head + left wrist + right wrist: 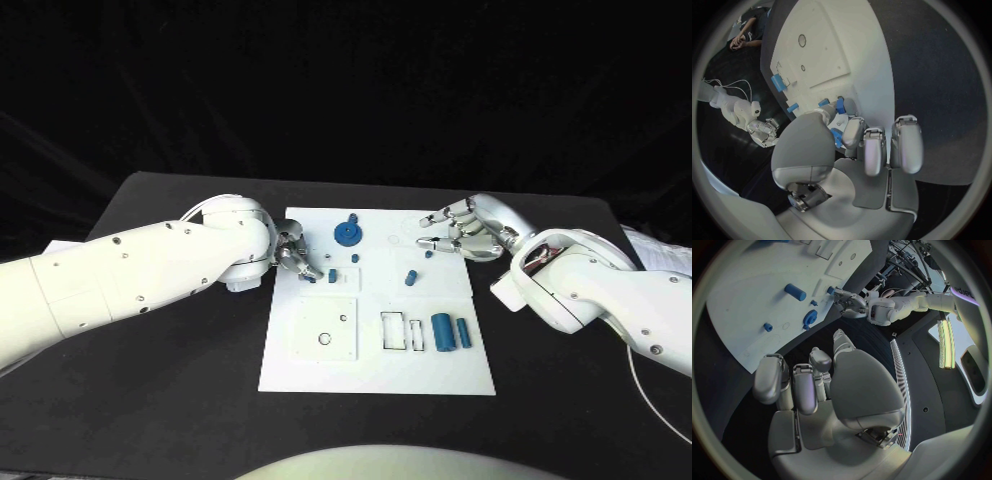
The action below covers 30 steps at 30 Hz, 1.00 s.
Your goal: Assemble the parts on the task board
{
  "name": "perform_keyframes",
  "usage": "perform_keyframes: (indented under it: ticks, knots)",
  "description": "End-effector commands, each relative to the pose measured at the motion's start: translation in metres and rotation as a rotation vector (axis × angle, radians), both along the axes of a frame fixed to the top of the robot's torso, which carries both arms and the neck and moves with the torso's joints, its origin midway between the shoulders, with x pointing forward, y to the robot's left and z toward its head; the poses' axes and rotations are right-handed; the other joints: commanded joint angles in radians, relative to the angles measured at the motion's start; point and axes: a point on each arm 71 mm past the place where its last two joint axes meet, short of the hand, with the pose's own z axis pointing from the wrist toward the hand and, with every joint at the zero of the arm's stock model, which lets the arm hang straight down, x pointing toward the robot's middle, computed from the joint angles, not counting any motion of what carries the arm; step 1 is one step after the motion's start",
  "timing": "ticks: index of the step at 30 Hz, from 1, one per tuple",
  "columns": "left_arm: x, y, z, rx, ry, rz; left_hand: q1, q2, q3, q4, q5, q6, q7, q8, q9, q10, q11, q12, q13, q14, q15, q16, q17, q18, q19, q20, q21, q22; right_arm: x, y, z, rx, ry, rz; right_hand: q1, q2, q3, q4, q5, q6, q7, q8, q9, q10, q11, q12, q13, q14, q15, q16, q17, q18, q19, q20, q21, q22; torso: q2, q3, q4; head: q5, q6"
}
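Lying in the middle of the black counter (173, 400) was the white task board (378, 375). The left hand (296, 257) sat at the board's left edge w/ its fingertips together, pinching a small blue part (332, 274) down near the board. The left wrist view showed that blue bit (839, 105) right at the fingertips, w/ the other fingers curled beside it. The right hand (464, 230) sat at the board's far right corner, fingers apart, w/ nothing in it. A round blue gear (348, 234) stood on the far part of the board, between the 2 hands. A small blue peg (411, 275) lay near the middle. 2 blue cylinders (451, 332) lay side by side on the near right part, next to some slots.
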Motion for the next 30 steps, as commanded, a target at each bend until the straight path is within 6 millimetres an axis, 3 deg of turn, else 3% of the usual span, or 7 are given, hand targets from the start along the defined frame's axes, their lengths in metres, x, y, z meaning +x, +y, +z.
perform_keyframes:
  ticks: [1,30]
  knots:
    - [-0.0020,-0.0002,-0.0036,0.030,0.021,-0.016,0.007,-0.004,-0.002,-0.007,0.003,0.001,-0.007,-0.006,0.001,0.006,-0.001,-0.001,0.000,0.103,-0.005,0.003,0.263,-0.015,0.053,-0.007,0.000,0.119,-0.0007,0.0016,-0.0002,-0.001,0.002,0.015,-0.003,0.010,-0.006,-0.002,0.004,0.002,-0.001,-0.002,0.000,-0.006,0.001,-0.003,-0.001,0.055,0.002,-0.004,0.040,0.019,-0.008,-0.001,-0.005,-0.001,0.000,0.0002,-0.0012,0.001,-0.001]
    - [-0.0022,-0.0068,-0.0036,0.030,0.017,-0.030,0.004,0.002,-0.001,-0.003,0.003,0.005,-0.006,-0.006,0.002,0.007,-0.001,0.000,0.001,0.103,-0.005,0.003,0.263,-0.015,0.053,-0.007,0.000,0.121,-0.0014,0.0018,0.0002,-0.001,0.002,0.017,-0.004,0.011,-0.007,-0.001,0.005,0.002,-0.001,-0.002,0.000,-0.006,0.001,-0.003,-0.001,0.055,0.002,-0.004,0.039,0.019,-0.008,-0.001,-0.006,-0.001,-0.001,-0.0001,0.0000,-0.002,-0.005]
